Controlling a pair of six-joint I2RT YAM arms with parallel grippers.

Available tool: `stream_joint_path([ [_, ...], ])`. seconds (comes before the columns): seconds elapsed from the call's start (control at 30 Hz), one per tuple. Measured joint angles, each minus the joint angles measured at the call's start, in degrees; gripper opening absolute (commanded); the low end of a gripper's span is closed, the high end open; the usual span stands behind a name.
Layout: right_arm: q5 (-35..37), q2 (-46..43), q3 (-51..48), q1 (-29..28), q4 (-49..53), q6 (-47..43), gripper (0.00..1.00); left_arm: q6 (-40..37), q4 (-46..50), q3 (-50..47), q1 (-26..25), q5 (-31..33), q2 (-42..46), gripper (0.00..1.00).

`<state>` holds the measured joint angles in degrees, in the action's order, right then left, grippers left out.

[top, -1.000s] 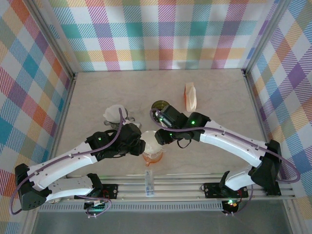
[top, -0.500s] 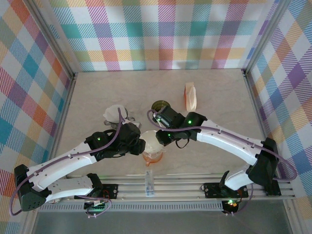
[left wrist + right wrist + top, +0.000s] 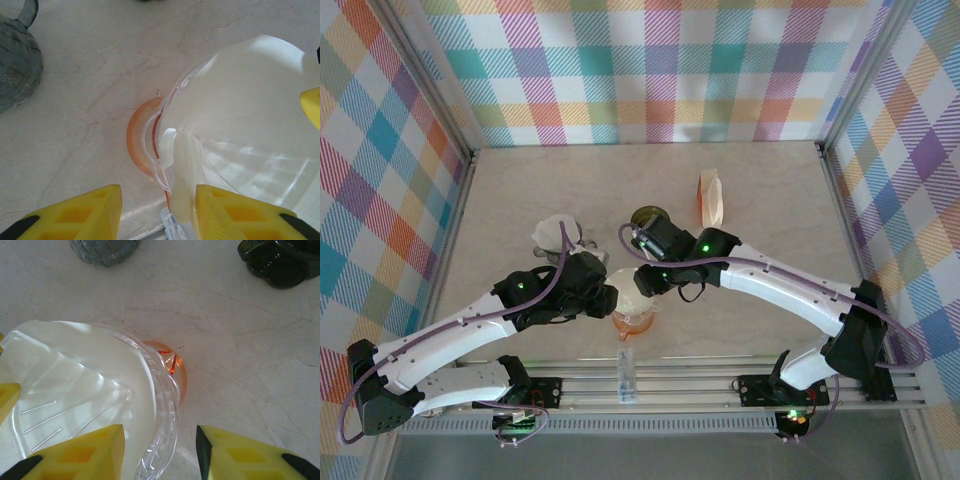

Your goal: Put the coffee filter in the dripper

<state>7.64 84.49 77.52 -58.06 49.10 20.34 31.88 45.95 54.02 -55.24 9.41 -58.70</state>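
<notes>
Edging slightly toward 9 o'clock over the past second, the right gripper (image 3: 159, 432) now hangs over the dripper (image 3: 167, 405). Its yellow fingers are spread and pinch nothing, one above the paper and one outside the clear rim. That straddle looks meant for pressing the filter (image 3: 75, 370) down against the ribbed wall. The filter is already in the cone, though one edge stands proud of the rim, so it seems not fully seated.

The left gripper (image 3: 157, 189), little changed, waits at the dripper's 9 o'clock side. Its fingers are likewise apart, with bare table (image 3: 90, 115) showing between one of them and the handle, and it appears placed to steady the dripper.

The dripper and its orange base (image 3: 136, 135) sit near the table's 6 o'clock edge. A grey cup (image 3: 558, 234) lies at 10 o'clock from it, a dark vessel (image 3: 648, 217) at 12 and a peach packet (image 3: 711, 197) at 1.

From above, both wrists hide only the sides of the cone. Whether any finger touches paper or glass cannot be made out.
</notes>
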Motion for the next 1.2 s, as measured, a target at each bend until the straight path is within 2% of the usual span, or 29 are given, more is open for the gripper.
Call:
stream_joint_path([
  [0.17, 0.5, 0.0, 0.0, 0.0, 0.0, 0.1, 0.28, 0.0, -0.1, -0.3, 0.3, -0.5, 0.0, 0.43],
  [0.8, 2.4, 0.0, 0.9, -1.3, 1.2, 0.1, 0.2, 0.0, -1.2, -0.6, 0.7, -1.1, 0.0, 0.43],
  [1.07, 2.4, 0.0, 0.9, -1.9, 1.5, -0.1, 0.01, 0.0, -1.4, -1.0, 0.7, -1.5, 0.0, 0.43],
  [1.2, 2.8, 0.2, 1.0, -2.4, 1.7, 0.0, 0.0, 0.2, -1.9, -1.2, 0.7, -1.7, 0.1, 0.47],
])
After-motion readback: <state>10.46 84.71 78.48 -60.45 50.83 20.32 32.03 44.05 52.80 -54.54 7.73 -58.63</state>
